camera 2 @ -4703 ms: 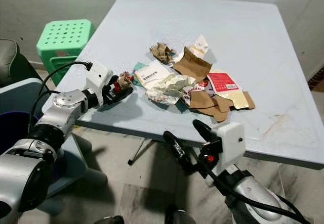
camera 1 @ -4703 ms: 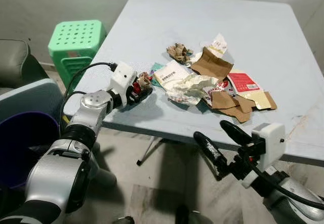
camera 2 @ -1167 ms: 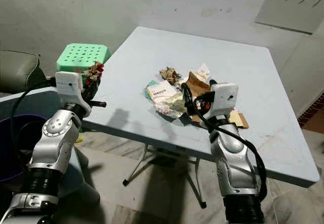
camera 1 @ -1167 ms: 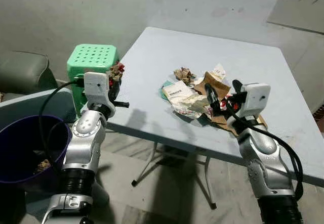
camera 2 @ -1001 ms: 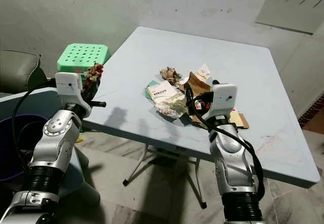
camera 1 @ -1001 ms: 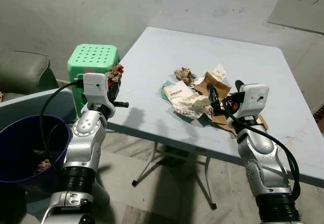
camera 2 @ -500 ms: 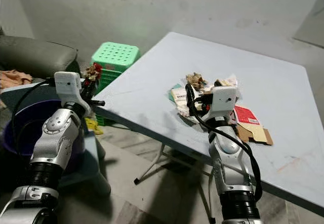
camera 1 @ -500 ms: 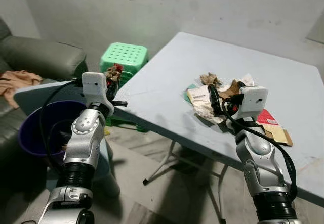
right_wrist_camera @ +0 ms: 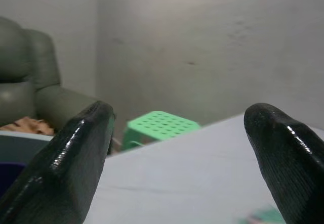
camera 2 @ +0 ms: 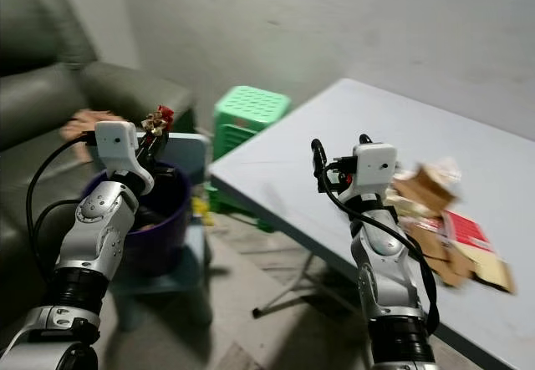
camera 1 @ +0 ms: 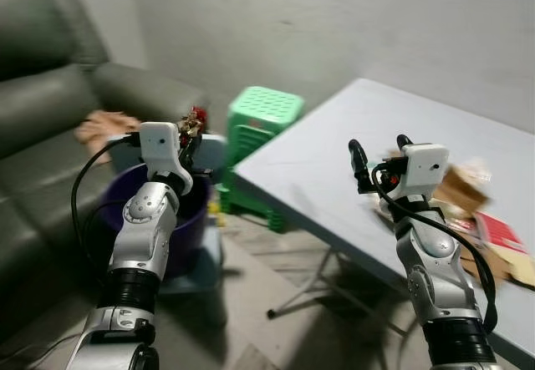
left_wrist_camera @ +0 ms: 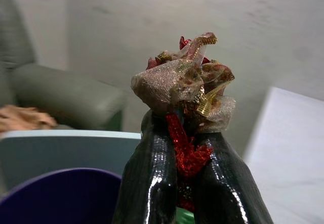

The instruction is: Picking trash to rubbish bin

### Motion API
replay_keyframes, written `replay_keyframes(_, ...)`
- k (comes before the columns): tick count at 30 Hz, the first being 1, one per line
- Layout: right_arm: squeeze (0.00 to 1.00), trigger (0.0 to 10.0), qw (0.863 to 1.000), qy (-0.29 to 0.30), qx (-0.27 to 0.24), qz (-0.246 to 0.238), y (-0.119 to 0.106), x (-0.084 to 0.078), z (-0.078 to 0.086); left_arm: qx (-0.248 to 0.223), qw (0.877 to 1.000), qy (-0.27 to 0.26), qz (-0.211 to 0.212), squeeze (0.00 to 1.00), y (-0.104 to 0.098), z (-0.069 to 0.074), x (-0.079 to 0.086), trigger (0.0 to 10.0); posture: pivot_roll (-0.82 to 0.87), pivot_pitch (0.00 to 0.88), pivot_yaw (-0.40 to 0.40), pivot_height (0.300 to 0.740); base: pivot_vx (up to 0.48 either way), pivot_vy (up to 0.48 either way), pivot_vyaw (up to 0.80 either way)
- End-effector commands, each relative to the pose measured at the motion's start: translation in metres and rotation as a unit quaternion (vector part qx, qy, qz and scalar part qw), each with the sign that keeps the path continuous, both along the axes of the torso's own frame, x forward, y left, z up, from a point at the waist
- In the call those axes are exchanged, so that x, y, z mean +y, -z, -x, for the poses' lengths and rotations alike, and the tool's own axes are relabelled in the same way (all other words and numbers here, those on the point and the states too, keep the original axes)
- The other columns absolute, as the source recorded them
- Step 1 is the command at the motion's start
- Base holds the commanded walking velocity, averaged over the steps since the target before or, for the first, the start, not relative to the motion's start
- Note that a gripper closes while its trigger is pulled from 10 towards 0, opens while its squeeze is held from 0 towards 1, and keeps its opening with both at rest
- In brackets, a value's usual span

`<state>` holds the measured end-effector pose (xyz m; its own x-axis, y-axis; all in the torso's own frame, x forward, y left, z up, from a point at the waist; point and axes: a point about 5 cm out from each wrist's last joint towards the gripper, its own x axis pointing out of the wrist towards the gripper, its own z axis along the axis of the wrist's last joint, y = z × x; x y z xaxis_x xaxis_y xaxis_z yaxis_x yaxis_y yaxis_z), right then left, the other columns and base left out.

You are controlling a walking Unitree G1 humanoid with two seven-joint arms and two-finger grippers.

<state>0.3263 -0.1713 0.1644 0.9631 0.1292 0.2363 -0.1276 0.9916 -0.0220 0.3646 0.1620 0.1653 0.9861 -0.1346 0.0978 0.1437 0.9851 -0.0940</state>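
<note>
Left hand (camera 1: 191, 135): we hold it raised, near and to the left, fingers pinched on the crumpled wrapper (left_wrist_camera: 185, 80), a wad of gauzy foil with red trim.
Right hand (camera 1: 378, 151): up at the near edge of the tabletop (camera 1: 351, 169), fingers spread wide, carrying nothing.
Change: our view has swung left since half a second ago; more of the sofa (camera 1: 50, 119) now shows, and the table has slid right.
Rubbish bin (camera 2: 163, 220): purple, just below and beyond our left hand.
Meaning: we judge the wrapper nearly ready to drop.
Remaining trash (camera 1: 481, 220): blurred, on the tabletop's right.
Green stool (camera 1: 263, 115): farther back.
</note>
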Motion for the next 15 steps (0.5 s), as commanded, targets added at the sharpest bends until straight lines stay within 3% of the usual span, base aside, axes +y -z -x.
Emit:
replay_keyframes(1, 0.0, 10.0, 1.0, -0.005, 0.001, 0.002, -0.0015, 0.0015, -0.0015, 0.009, 1.0, -0.01, -0.001, 0.0, 0.001, -0.0013, 0.0022, 10.0, 0.03, 0.0, -0.086, 0.74, 0.0, 0.0, 0.8)
replay_keyframes(15, 0.0, 10.0, 1.0, -0.014, 0.002, 0.006, -0.0023, 0.0009, -0.0012, 0.012, 1.0, -0.018, -0.004, 0.0, 0.0021, -0.0001, 0.005, 10.0, 0.04, 0.0, -0.096, 0.74, 0.0, 0.0, 0.8)
